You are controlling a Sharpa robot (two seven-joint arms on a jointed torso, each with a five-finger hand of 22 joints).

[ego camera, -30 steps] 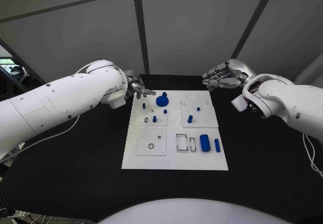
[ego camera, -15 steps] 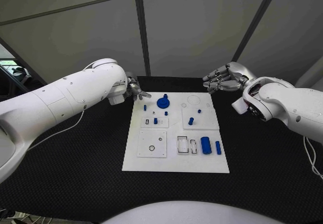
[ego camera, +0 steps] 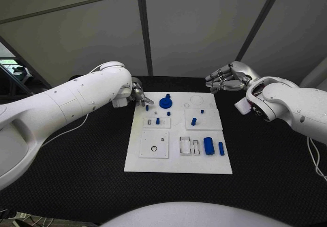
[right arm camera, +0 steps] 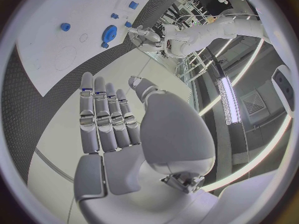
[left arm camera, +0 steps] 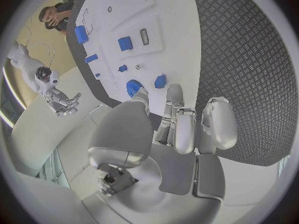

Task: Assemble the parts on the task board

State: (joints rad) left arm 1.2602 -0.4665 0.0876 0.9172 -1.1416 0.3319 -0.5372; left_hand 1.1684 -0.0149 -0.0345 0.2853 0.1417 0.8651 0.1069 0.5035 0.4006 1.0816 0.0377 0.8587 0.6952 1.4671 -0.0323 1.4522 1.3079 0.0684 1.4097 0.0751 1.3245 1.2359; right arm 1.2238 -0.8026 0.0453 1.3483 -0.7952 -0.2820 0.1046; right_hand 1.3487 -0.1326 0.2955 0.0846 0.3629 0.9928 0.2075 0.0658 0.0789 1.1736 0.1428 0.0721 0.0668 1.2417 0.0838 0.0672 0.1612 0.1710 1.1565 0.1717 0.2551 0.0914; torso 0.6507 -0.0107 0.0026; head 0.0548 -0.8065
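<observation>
The white task board (ego camera: 178,161) lies in the middle of the black table. A round blue knob part (ego camera: 165,101) stands near its far edge, small blue pegs (ego camera: 193,121) sit in its middle, and a larger blue block (ego camera: 208,146) with a thin blue bar (ego camera: 220,148) lies at its right. My left hand (ego camera: 138,94) hovers at the board's far left corner, beside the knob part. In the left wrist view the left hand (left arm camera: 181,124) holds nothing, its fingertips just short of the knob part (left arm camera: 132,87) and a peg (left arm camera: 160,81). My right hand (ego camera: 225,79) hangs beyond the far right corner, fingers extended and empty (right arm camera: 106,119).
The black textured mat (ego camera: 75,170) surrounds the board on all sides. Grey wall panels (ego camera: 191,33) stand right behind the table's far edge. My left forearm (ego camera: 68,109) reaches across the table's left side.
My left arm has swung in toward the board, and its hand has come slightly nearer to the far left corner. The right hand has hardly moved.
</observation>
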